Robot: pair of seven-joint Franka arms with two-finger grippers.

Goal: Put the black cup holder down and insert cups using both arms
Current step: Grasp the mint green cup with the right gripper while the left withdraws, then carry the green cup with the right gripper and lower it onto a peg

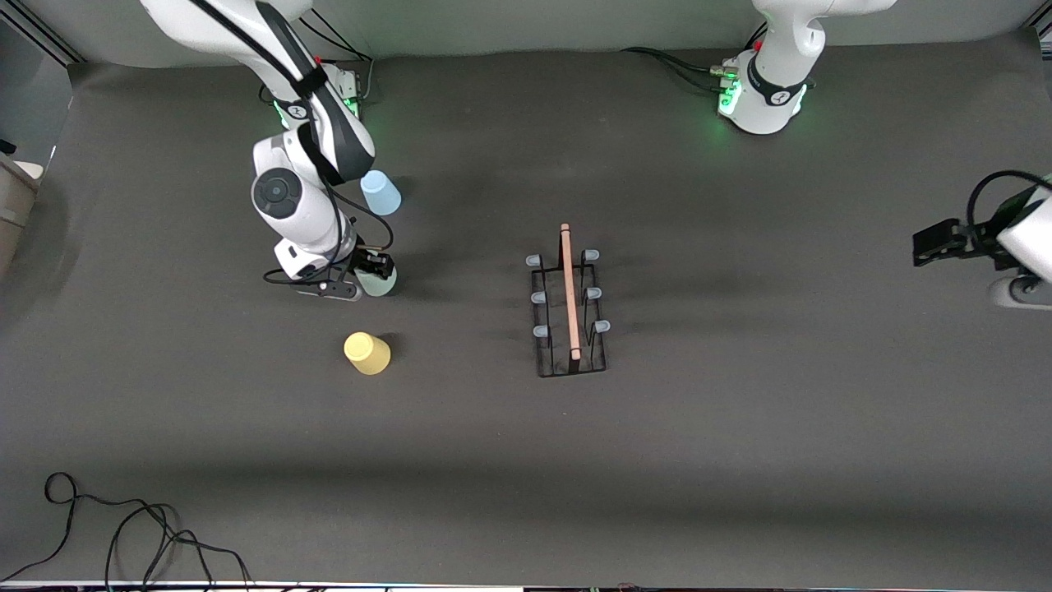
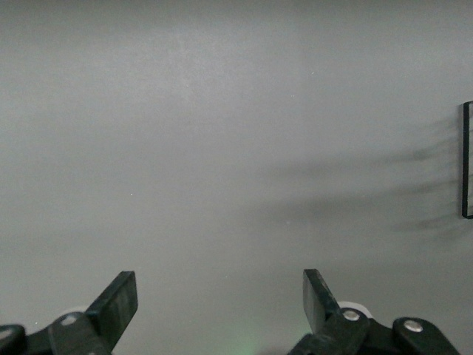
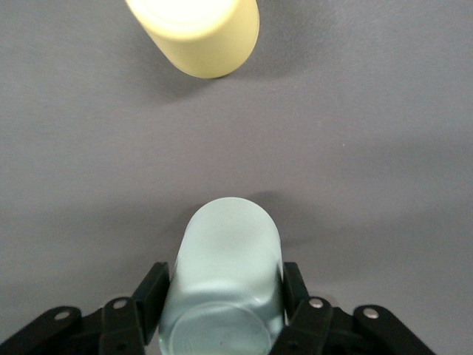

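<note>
Right pincer [image 3: 222, 296] clamped on pale green cup [image 3: 225, 281], upside down, axis vertical.

Black cup holder [image 2: 467, 159] cut off at the left wrist view's edge; yellow cup [image 3: 196, 33] cropped in the right wrist view.

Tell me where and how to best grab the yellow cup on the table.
Grip the yellow cup across its tapered side wall, coming straight down from above with a finger on each side. It appears to stand upside down, closed base up, so there is no open rim to pinch. The right gripper holds the pale green cup just that way, and nothing crowds the yellow one.
</note>
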